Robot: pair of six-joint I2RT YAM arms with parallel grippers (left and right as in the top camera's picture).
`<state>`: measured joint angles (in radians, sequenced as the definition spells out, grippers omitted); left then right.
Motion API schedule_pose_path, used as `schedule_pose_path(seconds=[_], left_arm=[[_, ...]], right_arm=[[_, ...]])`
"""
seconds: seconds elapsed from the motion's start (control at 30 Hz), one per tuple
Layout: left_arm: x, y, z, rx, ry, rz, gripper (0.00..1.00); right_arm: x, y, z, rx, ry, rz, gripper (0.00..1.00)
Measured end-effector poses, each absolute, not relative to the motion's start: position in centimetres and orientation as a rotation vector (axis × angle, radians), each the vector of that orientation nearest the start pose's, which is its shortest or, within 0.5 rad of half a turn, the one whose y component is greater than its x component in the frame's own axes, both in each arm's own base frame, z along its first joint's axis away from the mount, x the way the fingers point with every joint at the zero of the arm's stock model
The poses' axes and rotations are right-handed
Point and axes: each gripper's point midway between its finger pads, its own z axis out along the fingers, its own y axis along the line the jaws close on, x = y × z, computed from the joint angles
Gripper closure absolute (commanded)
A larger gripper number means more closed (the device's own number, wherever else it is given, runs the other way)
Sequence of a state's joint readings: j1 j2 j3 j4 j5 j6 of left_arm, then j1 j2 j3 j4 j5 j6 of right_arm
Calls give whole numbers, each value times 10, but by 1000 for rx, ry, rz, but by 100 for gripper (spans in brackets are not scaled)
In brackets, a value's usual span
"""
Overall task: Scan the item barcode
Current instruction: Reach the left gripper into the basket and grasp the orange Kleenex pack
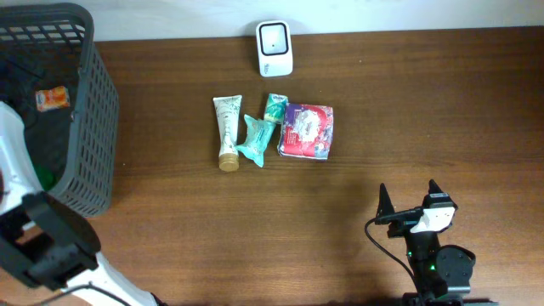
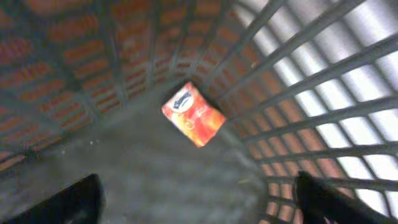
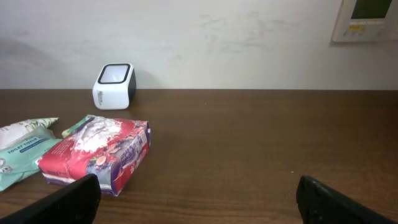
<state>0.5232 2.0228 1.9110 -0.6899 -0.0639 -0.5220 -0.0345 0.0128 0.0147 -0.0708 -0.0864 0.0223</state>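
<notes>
The white barcode scanner [image 1: 274, 48] stands at the table's far edge and also shows as the scanner [image 3: 114, 85] in the right wrist view. An orange packet [image 2: 193, 115] lies on the floor of the grey basket [image 1: 89, 127]; from overhead it is the orange packet [image 1: 53, 99]. My left gripper [image 2: 199, 205] hangs open above the basket floor, short of the packet, holding nothing. A red and purple pack [image 1: 307, 130], a teal wipes packet [image 1: 257, 138], a cream tube [image 1: 227, 132] and a small green packet [image 1: 274, 107] lie mid-table. My right gripper [image 1: 410, 200] is open and empty, near the front right.
The basket's wire walls [image 2: 323, 93] close round my left gripper. The red and purple pack [image 3: 96, 152] and the teal wipes packet [image 3: 25, 155] lie ahead and left of my right gripper [image 3: 199, 205]. Bare brown table [image 1: 408, 110] stretches to the right.
</notes>
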Motion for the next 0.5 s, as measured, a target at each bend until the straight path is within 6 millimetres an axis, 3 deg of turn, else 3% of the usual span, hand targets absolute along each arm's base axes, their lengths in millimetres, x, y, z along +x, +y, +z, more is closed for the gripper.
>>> schedule_pose_path(seconds=[0.07, 0.13, 0.3, 0.5], left_arm=[[484, 292, 178, -1234, 2068, 74, 15], [494, 297, 158, -1237, 2073, 75, 21], [504, 304, 140, -1245, 2058, 70, 23], [504, 304, 93, -1387, 2063, 30, 19]], right_arm=[[246, 6, 160, -19, 1640, 62, 1], [246, 6, 160, -19, 1640, 62, 1], [246, 6, 160, -20, 1640, 61, 1], [246, 6, 160, -19, 1640, 62, 1]])
